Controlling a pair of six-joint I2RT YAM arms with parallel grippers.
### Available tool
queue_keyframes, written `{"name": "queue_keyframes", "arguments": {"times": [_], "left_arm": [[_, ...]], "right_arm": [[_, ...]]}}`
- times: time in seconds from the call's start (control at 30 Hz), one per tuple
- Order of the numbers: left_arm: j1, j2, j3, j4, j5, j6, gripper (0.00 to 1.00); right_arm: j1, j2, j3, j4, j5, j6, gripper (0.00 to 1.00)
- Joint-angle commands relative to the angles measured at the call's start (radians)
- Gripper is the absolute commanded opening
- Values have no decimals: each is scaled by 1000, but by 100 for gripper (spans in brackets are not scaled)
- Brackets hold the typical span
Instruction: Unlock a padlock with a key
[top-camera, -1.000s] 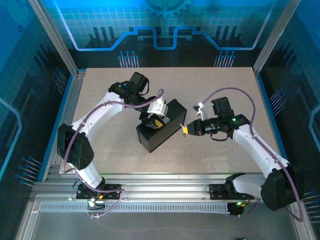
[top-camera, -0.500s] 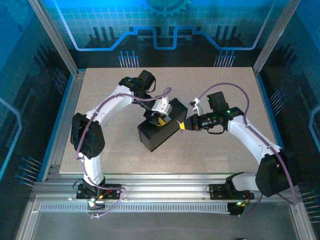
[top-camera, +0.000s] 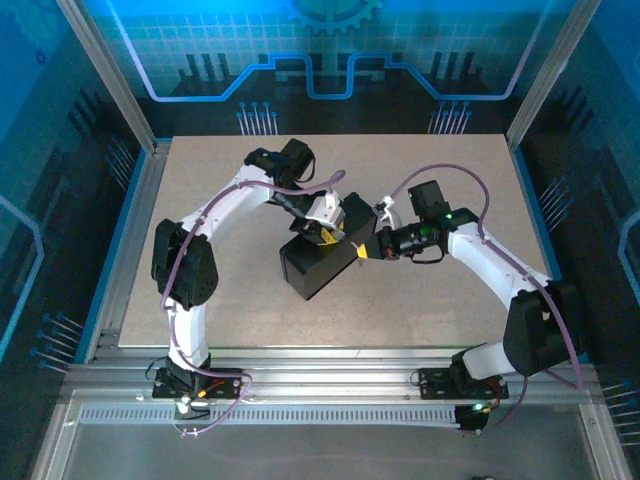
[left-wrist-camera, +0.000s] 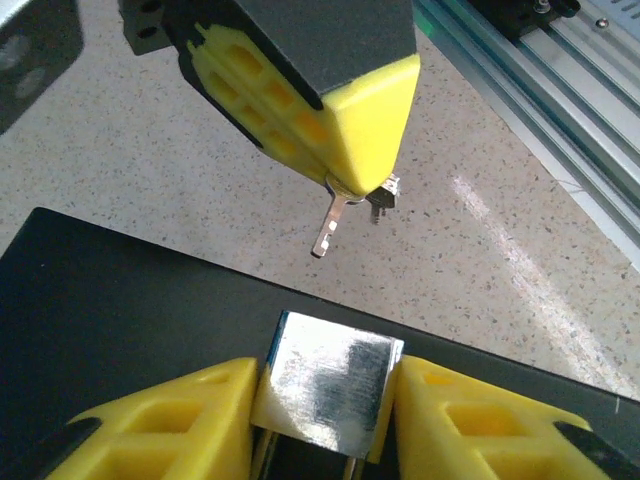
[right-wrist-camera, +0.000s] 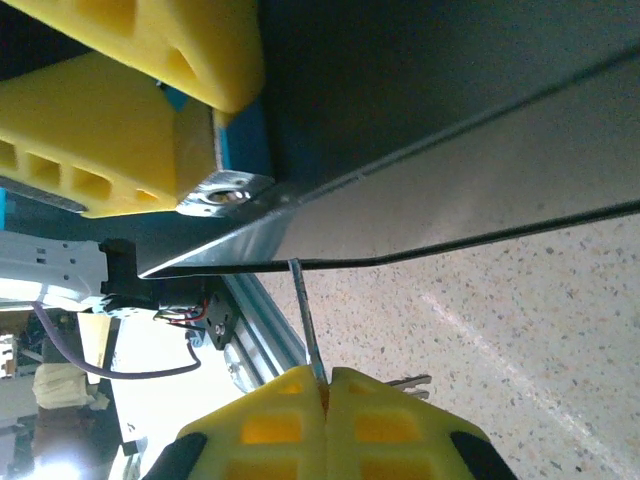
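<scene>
- Brass-yellow edges and a shiny metal face mark the padlock (left-wrist-camera: 328, 385), which sits between the yellow fingers (left-wrist-camera: 190, 410) of my left gripper (top-camera: 322, 234).
- Both fingers press against the lock's sides in the left wrist view, so I read that gripper as clamped on the padlock.
- The lock is held over the black box (top-camera: 315, 270), at the edge of the box nearest my right arm.
- The box lies at an angle near the middle of the speckled table (top-camera: 430, 180).
- My right gripper (right-wrist-camera: 325, 385) has its jaws pressed together, and the key (right-wrist-camera: 303, 315) is pinched between the tips.
- A thin silvery blade sticks out past the fingertips towards the box and the lock.
- A second small key of the bunch shows just beside the fingers.
- From the left wrist camera, the key's tip hangs near the padlock with bare table between them, so the two are apart.
- From the right wrist camera, the blade's end meets the line of the box edge just beside the lock's metal underside. I cannot tell from there whether it touches.
- From above, the two grippers meet nose to nose about midway along the box's long right side, very close together.
</scene>
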Motion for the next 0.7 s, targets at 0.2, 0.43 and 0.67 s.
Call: {"name": "queue_keyframes", "arguments": {"times": [0.2,0.43,0.67], "left_arm": [[17,-23,-10,46,100,24,26],[40,-82,-58,123,180,-4,23],[42,-96,-73,138,193,-6,23]], "right_arm": [[0,-7,62,-40,-92,-40,0],[1,-7,79,-54,-119,-44,0],[7,15,89,-29,-143,-22,0]]}}
